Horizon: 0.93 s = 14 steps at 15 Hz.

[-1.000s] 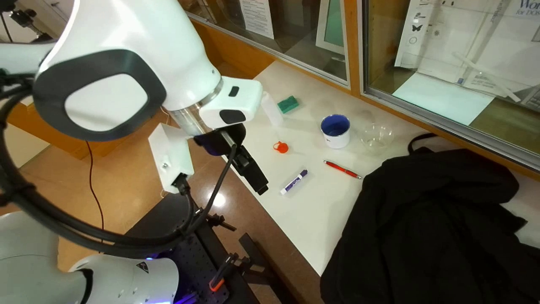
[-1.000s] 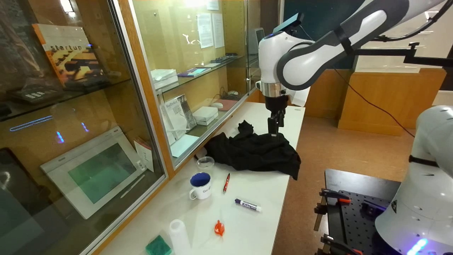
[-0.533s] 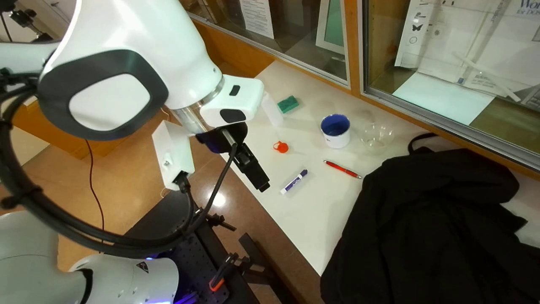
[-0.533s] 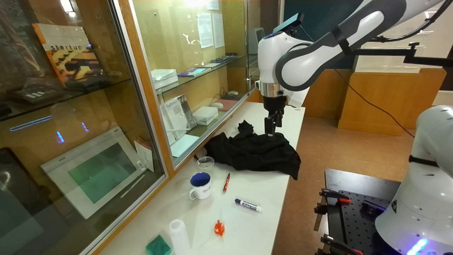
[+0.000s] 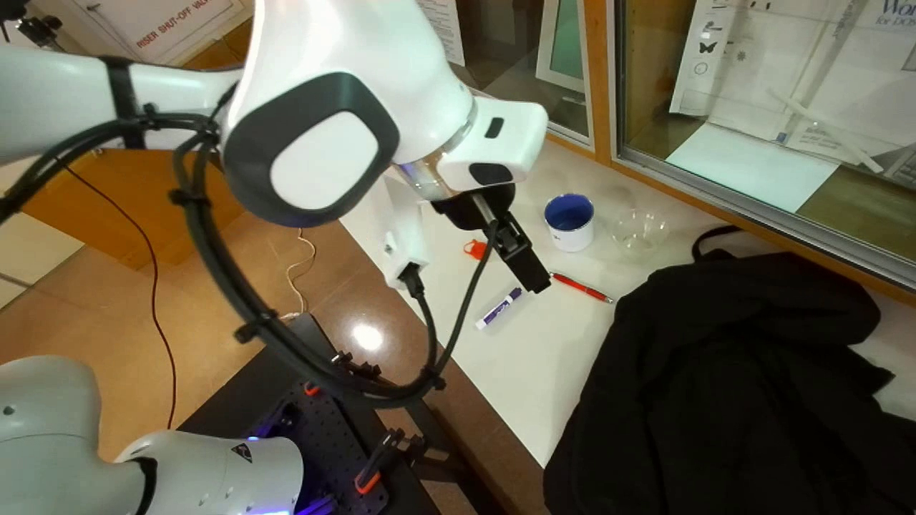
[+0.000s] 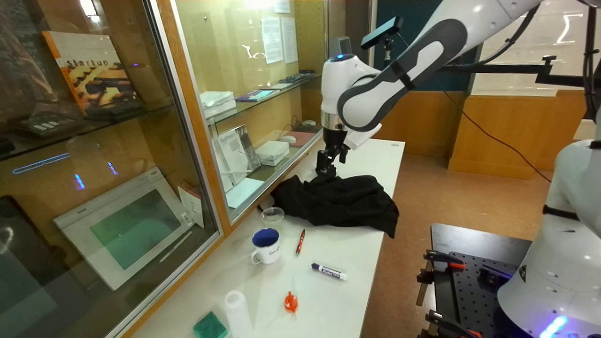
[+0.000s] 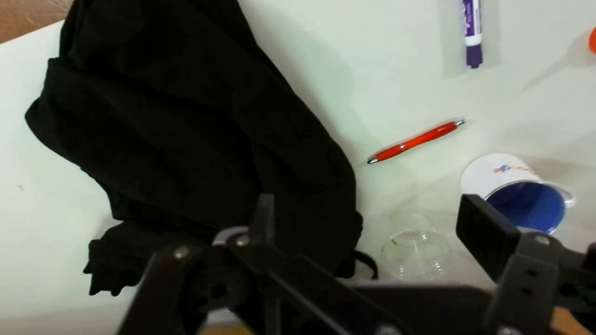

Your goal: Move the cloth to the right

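Gripper (image 7: 368, 211) hangs above the surface (image 7: 372, 46), jaws spread wide, released. Black cloth (image 7: 177, 116) lies bunched on the left of the wrist view, apart from it, one side running over the surface's edge in an exterior view. Red pen (image 7: 414, 142) just beside the cloth; clear bowl (image 7: 416, 256) near it; white mug (image 7: 482, 172) upright near the bowl; marker (image 7: 473, 28) farther off. Orange piece (image 6: 291, 303), green sponge (image 6: 210, 326), white cylinder (image 6: 238, 314) well apart from the cloth.
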Motion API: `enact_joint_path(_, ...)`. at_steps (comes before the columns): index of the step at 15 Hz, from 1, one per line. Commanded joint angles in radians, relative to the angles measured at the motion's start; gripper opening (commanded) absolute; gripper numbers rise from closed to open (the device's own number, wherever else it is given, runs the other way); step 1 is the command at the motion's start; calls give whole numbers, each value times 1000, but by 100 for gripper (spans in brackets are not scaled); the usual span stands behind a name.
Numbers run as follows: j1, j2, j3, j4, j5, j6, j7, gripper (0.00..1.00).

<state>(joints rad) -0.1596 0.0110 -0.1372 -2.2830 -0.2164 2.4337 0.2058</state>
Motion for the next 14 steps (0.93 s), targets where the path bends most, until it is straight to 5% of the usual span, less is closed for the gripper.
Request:
enact_joint_path(1, -5, 195, -31, 184, -35, -12, 112, 100)
enact_joint_path(14, -27, 720, -64, 719, 205, -214, 102, 100)
